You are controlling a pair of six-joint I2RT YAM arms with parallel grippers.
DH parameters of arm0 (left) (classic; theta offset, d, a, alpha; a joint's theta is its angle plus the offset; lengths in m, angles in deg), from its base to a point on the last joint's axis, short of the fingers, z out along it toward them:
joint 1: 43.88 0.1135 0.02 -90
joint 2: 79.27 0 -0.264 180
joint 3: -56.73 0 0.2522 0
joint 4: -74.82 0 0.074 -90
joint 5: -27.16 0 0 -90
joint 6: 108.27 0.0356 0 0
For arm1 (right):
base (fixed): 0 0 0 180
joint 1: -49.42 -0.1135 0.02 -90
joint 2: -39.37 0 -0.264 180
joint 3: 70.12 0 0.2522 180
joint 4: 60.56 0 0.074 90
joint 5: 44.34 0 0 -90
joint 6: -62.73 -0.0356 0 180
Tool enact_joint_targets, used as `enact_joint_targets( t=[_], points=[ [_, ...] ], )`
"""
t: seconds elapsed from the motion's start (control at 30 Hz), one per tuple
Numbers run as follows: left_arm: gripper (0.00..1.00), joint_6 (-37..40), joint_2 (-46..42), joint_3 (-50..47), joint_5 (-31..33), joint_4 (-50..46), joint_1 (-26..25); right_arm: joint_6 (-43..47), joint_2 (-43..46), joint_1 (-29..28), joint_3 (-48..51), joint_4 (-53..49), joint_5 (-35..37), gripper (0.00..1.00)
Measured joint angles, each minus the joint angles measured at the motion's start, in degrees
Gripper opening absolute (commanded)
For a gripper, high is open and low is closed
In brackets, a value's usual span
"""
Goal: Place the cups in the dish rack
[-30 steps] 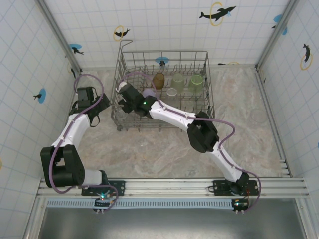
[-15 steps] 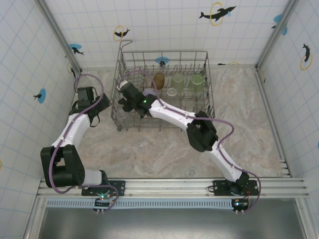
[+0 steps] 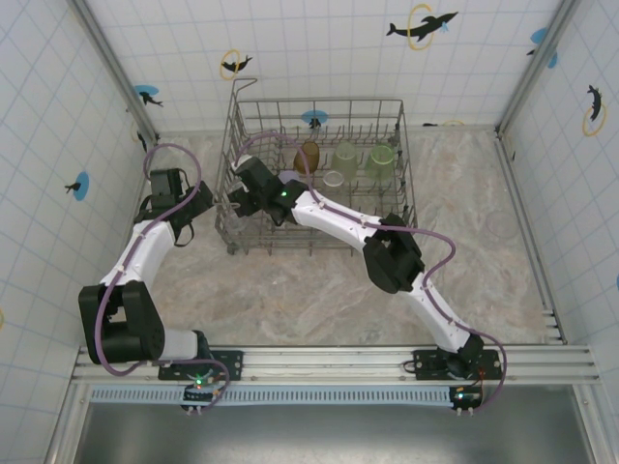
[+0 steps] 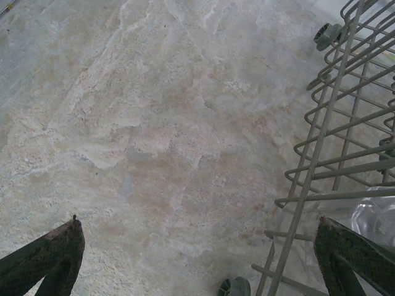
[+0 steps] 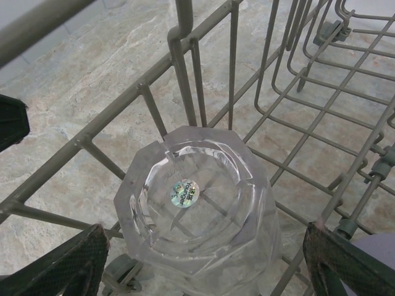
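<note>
Right gripper (image 5: 202,229), fingers apart, straddles a clear cup (image 5: 194,216) standing upside down, probably to drain, by the dish rack (image 5: 183,24)'s left wall. Left gripper (image 4: 197,221) hangs spread wide just outside that wall.

Grey dish rack (image 3: 401,135), beige-marbled tabletop (image 3: 484,242), an amber cup (image 3: 308,155), pale green cups (image 3: 381,160), and a clear cup (image 5: 197,209) with a rainbow-sheen sticker (image 5: 184,192).
</note>
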Motion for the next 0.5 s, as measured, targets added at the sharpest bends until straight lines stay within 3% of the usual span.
enact_joint_targets(
  t=[0.5],
  points=[
    [0.98,0.0,0.0,0.0,0.0,0.0,0.0,0.7,4.4,-1.6,2.2,1.5,1.5,0.98]
  ],
)
